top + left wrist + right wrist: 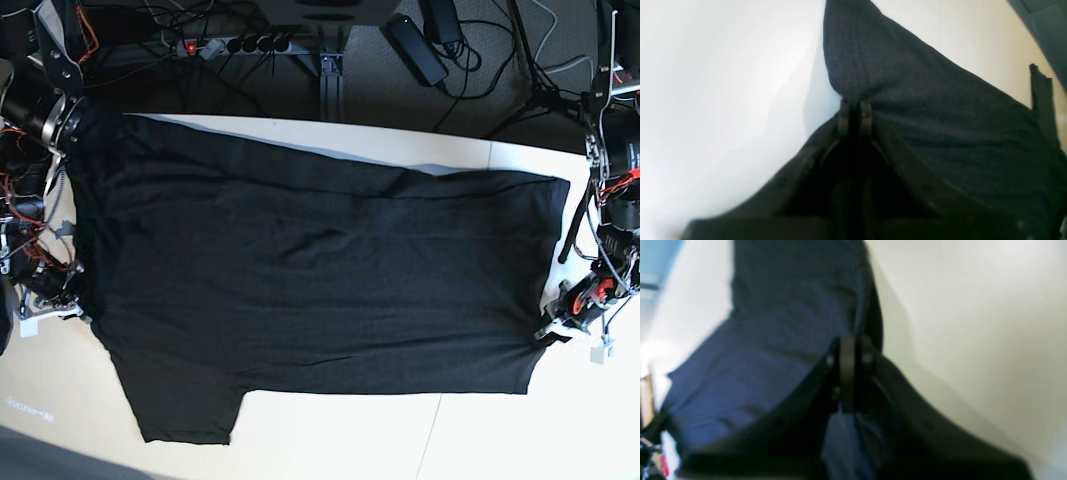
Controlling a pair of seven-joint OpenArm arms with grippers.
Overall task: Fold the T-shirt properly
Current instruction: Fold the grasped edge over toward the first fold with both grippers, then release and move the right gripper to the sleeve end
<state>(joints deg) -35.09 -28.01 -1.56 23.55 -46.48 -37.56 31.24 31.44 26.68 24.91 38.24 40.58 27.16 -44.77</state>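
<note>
The black T-shirt [320,270] lies spread on the white table [400,445], plain side up, with one sleeve [188,405] sticking out at the front left. My left gripper [548,328] is at the shirt's right edge. In the left wrist view it [855,111] is shut, pinching a ridge of the black fabric [940,126]. My right gripper [72,308] is at the shirt's left edge. In the right wrist view it [850,353] is shut on the fabric [773,340], which is blurred. No print shows.
Beyond the table's far edge, a power strip [235,45], a black adapter [415,45] and loose cables lie on the dark floor. The arm bases stand at the left [30,110] and right [615,160] table edges. Bare table shows along the front.
</note>
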